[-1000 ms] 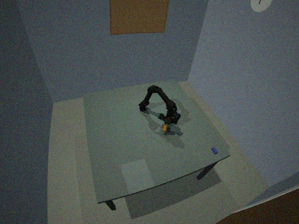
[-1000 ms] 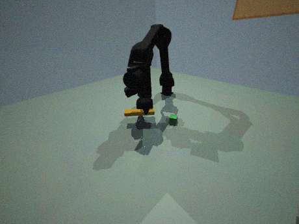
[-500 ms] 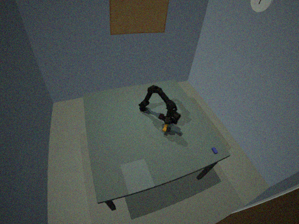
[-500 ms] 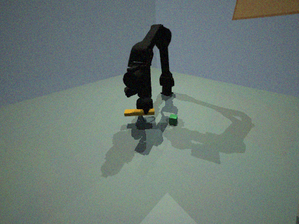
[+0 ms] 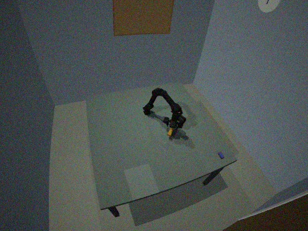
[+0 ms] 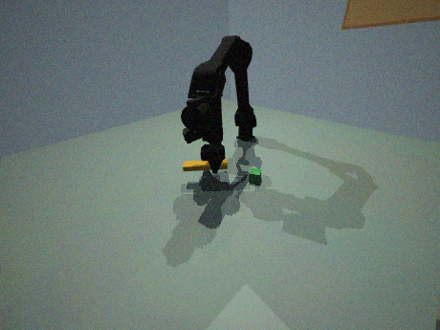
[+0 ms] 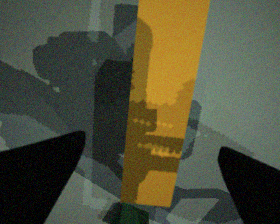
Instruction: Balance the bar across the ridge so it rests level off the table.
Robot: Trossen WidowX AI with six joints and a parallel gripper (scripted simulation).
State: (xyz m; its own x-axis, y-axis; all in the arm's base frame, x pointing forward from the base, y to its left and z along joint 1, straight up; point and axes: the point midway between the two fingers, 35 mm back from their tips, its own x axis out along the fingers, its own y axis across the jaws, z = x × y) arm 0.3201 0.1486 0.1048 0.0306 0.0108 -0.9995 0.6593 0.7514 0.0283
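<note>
An orange bar (image 5: 170, 132) (image 6: 193, 165) (image 7: 172, 60) looks about level in the exterior view, raised above the table, with its shadow apart below it. My gripper (image 6: 215, 170) (image 7: 152, 145) is open around the bar near one end; in the wrist view a finger stands on each side, with a gap between each finger and the bar. The ridge cannot be told from the dark shapes and shadows under and beside the bar, so the contact beneath is hidden.
A green block (image 6: 255, 175) (image 7: 132, 215) lies on the table near the bar's gripper end. A small purple block (image 5: 221, 155) lies near the table's front right corner. A pale rectangle (image 5: 140, 180) shows near the front edge.
</note>
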